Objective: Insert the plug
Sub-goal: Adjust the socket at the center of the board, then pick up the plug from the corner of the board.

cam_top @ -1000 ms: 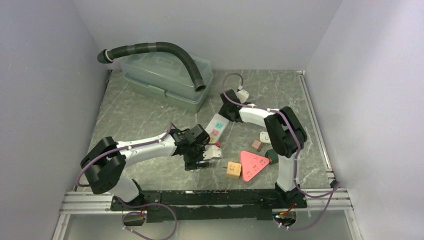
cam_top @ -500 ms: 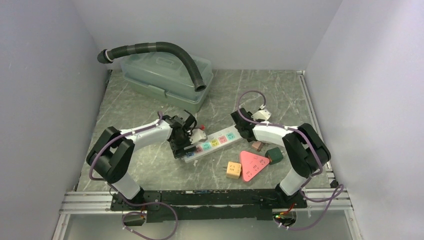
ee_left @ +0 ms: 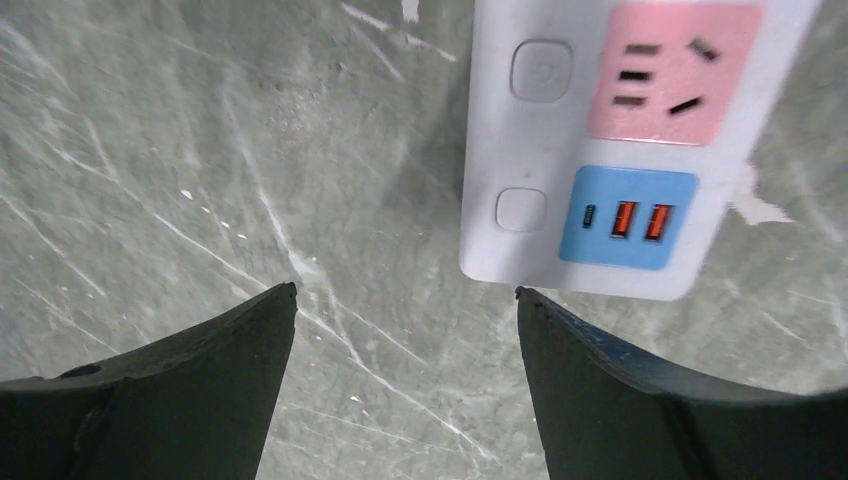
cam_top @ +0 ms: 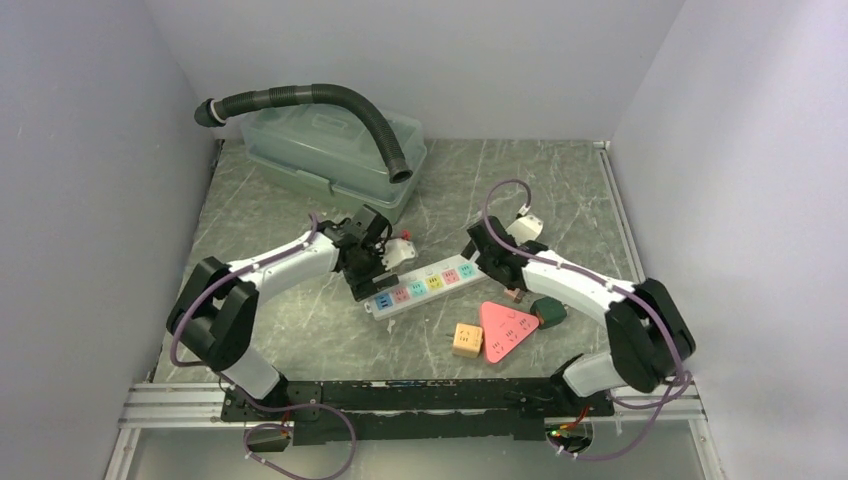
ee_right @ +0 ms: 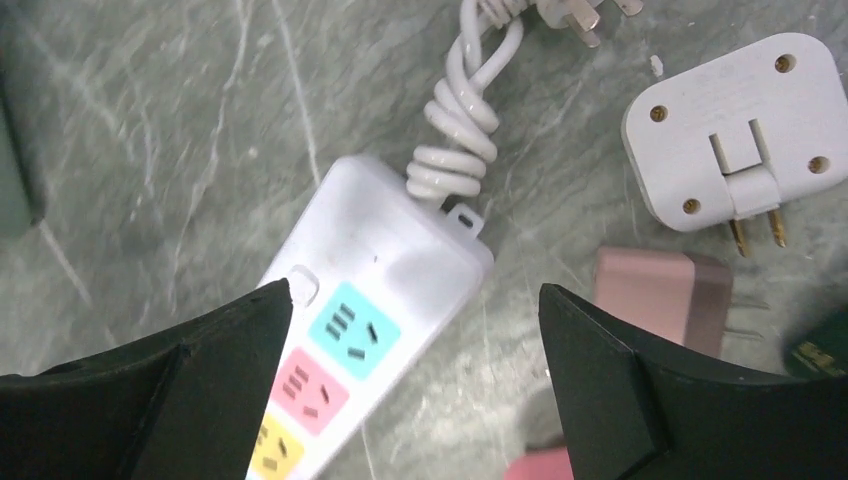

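From the left wrist the power strip (ee_left: 540, 130) runs off the top edge past its pink socket, while from the right wrist its cord plug (ee_right: 575, 15) is clipped at the top and a dark green block (ee_right: 825, 350) barely shows at the right edge.

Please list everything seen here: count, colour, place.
power strip: one, white with coloured sockets, table middle
cord: one, white, coiled at strip's right end
flat adapter: one, white, beside the cord
small adapter: one, pink, near the flat adapter
triangular adapter: one, pink, in front of strip
cube adapter: one, orange, left of the triangular adapter
dark adapter: one, green, right of the triangular adapter
box: one, grey-green, far left
hose: one, black, over the box
left pincer: one, black, open, at strip's USB end
right pincer: one, black, open, at strip's cord end
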`<state>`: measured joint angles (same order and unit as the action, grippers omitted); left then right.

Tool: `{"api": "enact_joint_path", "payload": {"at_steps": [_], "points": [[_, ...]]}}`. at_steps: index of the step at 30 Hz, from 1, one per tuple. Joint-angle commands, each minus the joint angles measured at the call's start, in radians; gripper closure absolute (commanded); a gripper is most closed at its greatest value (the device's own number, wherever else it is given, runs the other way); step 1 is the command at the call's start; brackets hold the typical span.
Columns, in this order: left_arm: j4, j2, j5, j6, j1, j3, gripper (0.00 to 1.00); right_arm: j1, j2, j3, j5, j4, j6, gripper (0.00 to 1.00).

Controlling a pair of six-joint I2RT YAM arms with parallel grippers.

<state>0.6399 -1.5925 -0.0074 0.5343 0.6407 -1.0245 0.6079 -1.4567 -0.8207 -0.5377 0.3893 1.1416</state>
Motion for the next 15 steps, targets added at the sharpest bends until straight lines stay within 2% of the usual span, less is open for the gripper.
{"api": "enact_joint_path", "payload": {"at_steps": [1,6,10,15], "points": [[0.036,0.111,0.143,-0.037,-0.016,-0.069,0.12,0.005,0.139,0.002,0.072,0.083,-0.128,0.02],[0.132,0.162,0.221,-0.029,-0.016,-0.090,0.05,0.052,0.229,0.024,0.139,0.136,-0.198,0.00],[0.190,0.182,0.253,-0.027,-0.019,-0.126,0.03,0.218,0.234,-0.005,0.113,0.218,-0.217,0.00],[0.210,0.208,0.312,-0.035,-0.038,-0.139,0.00,0.394,0.250,0.053,0.134,0.255,-0.206,0.00]]}}
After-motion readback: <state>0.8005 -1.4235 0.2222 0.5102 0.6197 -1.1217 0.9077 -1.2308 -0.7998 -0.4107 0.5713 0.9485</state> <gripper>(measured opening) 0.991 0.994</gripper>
